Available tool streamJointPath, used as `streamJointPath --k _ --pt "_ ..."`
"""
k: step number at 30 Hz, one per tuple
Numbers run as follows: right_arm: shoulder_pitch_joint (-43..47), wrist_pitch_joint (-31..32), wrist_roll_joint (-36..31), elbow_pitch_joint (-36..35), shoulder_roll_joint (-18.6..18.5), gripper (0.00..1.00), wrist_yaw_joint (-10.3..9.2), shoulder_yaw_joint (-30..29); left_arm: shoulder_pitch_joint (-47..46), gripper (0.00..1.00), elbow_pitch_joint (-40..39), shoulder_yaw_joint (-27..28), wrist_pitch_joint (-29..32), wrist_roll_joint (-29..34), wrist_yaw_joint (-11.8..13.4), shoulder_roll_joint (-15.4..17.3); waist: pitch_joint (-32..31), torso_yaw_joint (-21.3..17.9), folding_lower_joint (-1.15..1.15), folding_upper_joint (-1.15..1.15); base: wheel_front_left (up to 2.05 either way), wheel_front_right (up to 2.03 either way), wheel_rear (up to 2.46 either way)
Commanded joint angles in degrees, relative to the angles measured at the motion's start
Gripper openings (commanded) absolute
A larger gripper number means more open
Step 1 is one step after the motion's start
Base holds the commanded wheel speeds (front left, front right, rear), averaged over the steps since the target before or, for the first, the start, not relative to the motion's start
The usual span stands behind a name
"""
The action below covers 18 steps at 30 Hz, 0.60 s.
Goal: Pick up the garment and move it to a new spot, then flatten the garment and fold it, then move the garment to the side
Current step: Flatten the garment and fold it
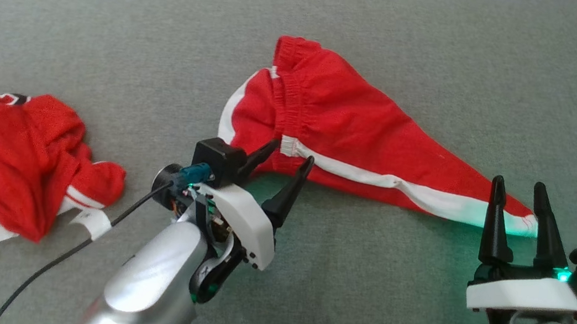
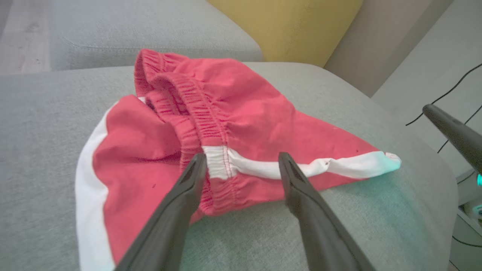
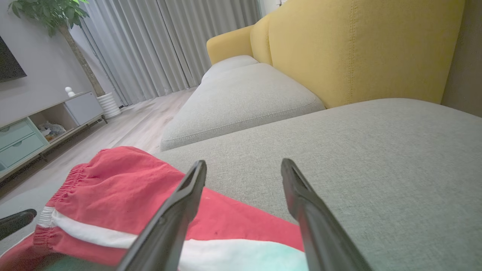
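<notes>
Head view: the red shorts (image 1: 339,118) lie partly spread on the grey sofa cushion (image 1: 115,39), with the elastic waistband (image 1: 291,101) bunched at the end toward the left arm and one leg drawn out to a point toward the right arm. A white stripe (image 1: 375,179) runs along the near edge of the shorts. The left end effector (image 1: 293,151) stands at the near edge of the shorts, by the waistband, with its two dark fingers spread apart and nothing between them. The right end effector (image 1: 518,183) stands at the pointed end of the shorts, its fingers likewise parted and empty, and a green glow falls on the cloth there. Well to the left of the shorts lies a second red garment (image 1: 17,148), crumpled, with white trim and labels. A black cable (image 1: 64,255) trails from the left wrist between that garment and the shorts. Left wrist view: the open fingers straddle the white section of the waistband, and whether they touch the cloth cannot be told. Right wrist view: the parted fingers point over the striped end of the shorts, and a yellow backrest (image 3: 357,49) rises beyond the shorts.
</notes>
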Motion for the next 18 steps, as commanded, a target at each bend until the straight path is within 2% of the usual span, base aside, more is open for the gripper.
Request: streamJointPath --k 1,14,15,16,17,18 --pt "-2.36 -0.62 0.2 -1.77 -0.31 1.0 -0.04 1.54 -3.02 1.0 -0.95 1.28 0.17 -0.58 -0.31 0.93 0.66 -0.97 -0.01 0.0 0.0 0.0 0.0" --pt "-2.84 -0.62 0.49 -1.48 -0.31 1.0 -0.04 1.27 -5.59 1.0 1.22 -0.63 -0.03 -2.04 -0.32 2.43 1.73 -2.34 -0.01 0.0 0.0 0.0 0.0" --pt "-2.92 -0.62 0.49 -1.45 -0.31 1.0 -0.04 1.29 -5.77 0.84 1.4 -0.78 -0.09 -2.17 -0.32 2.47 1.69 -2.34 -0.01 0.0 0.0 0.0 0.0" --pt "-2.99 -0.62 0.52 -1.41 -0.31 1.0 -0.04 1.27 -5.94 0.38 1.51 -0.98 -0.15 -2.33 -0.32 2.47 1.65 -2.32 -0.01 0.0 0.0 0.0 0.0" --pt "-3.07 -0.62 0.54 -1.33 -0.31 1.0 -0.04 1.24 -6.12 0.0 1.52 -1.21 -0.3 -2.48 -0.32 2.5 1.61 -2.3 -0.01 0.0 0.0 0.0 0.0" --pt "-3.1 -0.62 0.43 -1.11 -0.31 1.0 -0.04 1.18 -6.3 0.0 1.49 -1.44 -0.55 -2.51 -0.32 2.57 1.56 -2.27 -0.01 0.0 0.0 0.0 0.0"
